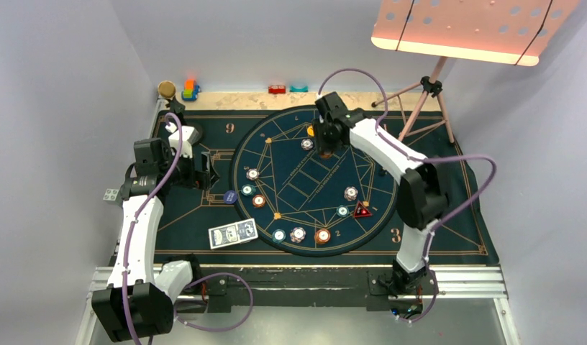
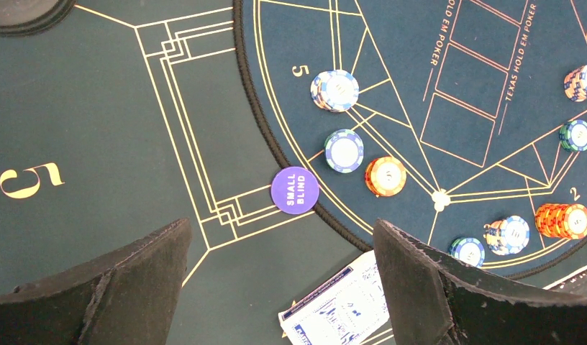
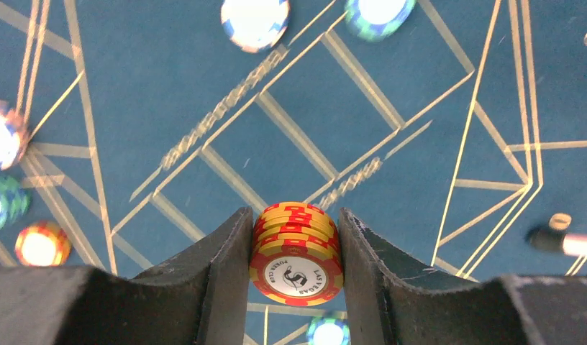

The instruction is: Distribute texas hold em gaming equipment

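Green felt (image 1: pixel 197 215) is covering the table (image 1: pixel 240 100), and the round blue layout (image 1: pixel 305 169) is lying across its middle. Over the layout's 12 o'clock the right jaws are pinching a yellow-and-red chip stack (image 3: pixel 296 251) from both sides; whether it is touching the cloth, I cannot tell. The left jaws are gaping wide out at 9 o'clock, gripping nothing. The playing cards (image 1: pixel 233 233) are sitting bunched off the rim at 7 o'clock, apparently undealt. Chip stacks (image 1: pixel 298 233) are standing around 9, 6 and 3 o'clock, the small blind button (image 2: pixel 294 188) is lying at 8 and the red marker (image 1: pixel 362 210) at 4. By my reckoning the chips are mostly out, with this stack and the cards remaining.
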Available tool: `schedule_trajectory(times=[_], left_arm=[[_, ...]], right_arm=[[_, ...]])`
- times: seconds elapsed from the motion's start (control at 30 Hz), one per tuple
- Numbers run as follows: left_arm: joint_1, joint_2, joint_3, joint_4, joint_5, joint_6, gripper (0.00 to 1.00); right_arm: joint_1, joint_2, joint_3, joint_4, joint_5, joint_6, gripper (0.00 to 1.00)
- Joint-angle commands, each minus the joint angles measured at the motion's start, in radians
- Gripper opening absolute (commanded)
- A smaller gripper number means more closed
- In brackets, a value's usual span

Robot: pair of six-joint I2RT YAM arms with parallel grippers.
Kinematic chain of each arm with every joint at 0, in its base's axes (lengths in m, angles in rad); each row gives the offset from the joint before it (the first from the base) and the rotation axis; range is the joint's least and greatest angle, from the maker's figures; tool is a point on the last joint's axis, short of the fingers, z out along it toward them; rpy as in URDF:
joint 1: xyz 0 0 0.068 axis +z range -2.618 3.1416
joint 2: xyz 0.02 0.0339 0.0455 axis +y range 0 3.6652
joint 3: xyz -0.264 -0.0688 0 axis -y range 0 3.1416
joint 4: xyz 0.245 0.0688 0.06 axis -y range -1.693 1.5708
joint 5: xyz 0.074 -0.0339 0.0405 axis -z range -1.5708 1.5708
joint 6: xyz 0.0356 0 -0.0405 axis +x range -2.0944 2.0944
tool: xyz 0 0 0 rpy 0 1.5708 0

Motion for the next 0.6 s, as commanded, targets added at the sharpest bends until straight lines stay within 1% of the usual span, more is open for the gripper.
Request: schedule_trajectory(times=[0.0,0.2,0.53,0.57], left_arm=[[0.011,-0.008,-0.001,0.019,0.020,0.017,1.00],[0.010,-0.008,-0.001,0.019,0.022,0.017,1.00],[0.010,-0.008,0.000,0.021,0.020,0.017,1.00],[0.010,-0.009,-0.002,0.020,0.020,0.018,1.00]], right_arm=[[-0.078,0.154,0.161,0.025,0.010,-0.033,0.20],[-0.096,0.327,0.312,0.007,-0.009,-0.038,0.19],[-0.100,0.433,0.331,0.065,-0.008,-0.010,0.20],[-0.101,0.439,0.334,0.069,-0.008,-0.009,0.21]])
